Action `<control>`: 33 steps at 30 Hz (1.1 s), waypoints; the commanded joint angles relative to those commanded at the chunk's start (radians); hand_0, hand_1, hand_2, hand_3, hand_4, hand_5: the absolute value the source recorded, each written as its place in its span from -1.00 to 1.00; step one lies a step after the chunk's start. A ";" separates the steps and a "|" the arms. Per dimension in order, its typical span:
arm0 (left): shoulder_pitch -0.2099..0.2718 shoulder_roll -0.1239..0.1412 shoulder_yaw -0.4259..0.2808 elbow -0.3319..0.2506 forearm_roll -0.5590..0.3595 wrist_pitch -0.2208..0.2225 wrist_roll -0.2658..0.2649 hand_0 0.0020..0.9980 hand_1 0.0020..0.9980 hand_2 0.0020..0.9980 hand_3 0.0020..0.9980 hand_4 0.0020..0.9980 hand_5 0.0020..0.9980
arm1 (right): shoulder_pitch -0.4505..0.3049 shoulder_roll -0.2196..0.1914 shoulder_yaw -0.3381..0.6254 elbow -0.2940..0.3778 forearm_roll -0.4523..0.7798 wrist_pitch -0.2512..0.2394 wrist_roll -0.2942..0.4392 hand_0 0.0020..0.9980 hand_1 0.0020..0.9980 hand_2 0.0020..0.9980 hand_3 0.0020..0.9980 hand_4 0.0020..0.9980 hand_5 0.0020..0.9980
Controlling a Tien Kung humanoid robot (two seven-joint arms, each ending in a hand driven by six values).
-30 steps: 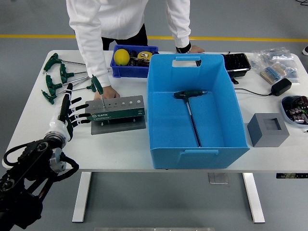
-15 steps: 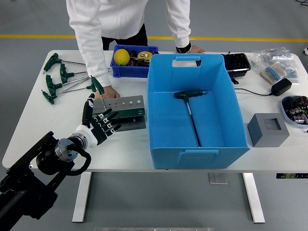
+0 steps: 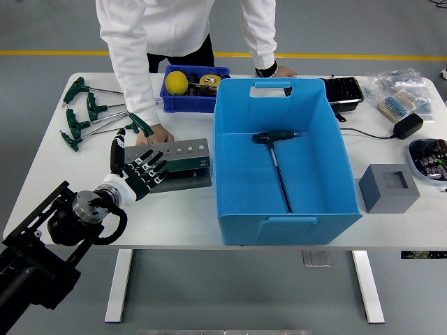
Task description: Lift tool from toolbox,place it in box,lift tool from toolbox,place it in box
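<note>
A green and grey tool rack lies on the white table, left of the big blue box. One green T-handle tool lies inside the box. Another green T-handle tool is at the rack's far left corner; whether its shaft sits in a hole I cannot tell. A person's hand rests beside it on the rack's far edge. My left hand hovers over the rack's left end, fingers spread, holding nothing. My right hand is out of view.
Several green T-handle tools lie at the far left. A small blue bin with a yellow ball stands behind the rack. A grey block, a black tray and a charger are at the right. The person's other hand rests behind the box.
My left hand swung right from beside the rack to over its left end, then drew back slightly to the left. The person's hand stayed put, but the T-handle tool at the rack tilted.
</note>
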 joint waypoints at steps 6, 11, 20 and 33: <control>-0.010 0.004 -0.003 0.016 0.002 0.000 -0.007 -0.36 -0.09 0.33 0.66 0.94 1.00 | 0.001 0.000 0.001 0.000 -0.001 0.000 0.000 0.31 0.31 0.45 0.13 0.63 0.51; -0.015 0.003 -0.007 0.031 0.010 -0.003 -0.008 -0.35 -0.09 0.32 0.66 0.94 1.00 | 0.001 0.000 0.000 0.000 -0.001 0.000 -0.001 0.32 0.31 0.45 0.13 0.63 0.51; -0.035 0.007 -0.002 0.055 0.012 -0.011 -0.014 -0.35 -0.09 0.32 0.65 0.94 1.00 | 0.003 0.000 -0.002 0.001 0.000 0.001 0.000 0.32 0.31 0.45 0.13 0.63 0.51; -0.085 0.007 0.031 0.098 -0.052 -0.042 -0.047 -0.35 -0.09 0.32 0.65 0.94 1.00 | 0.006 -0.002 0.002 0.002 -0.009 0.001 -0.003 0.32 0.31 0.45 0.13 0.63 0.51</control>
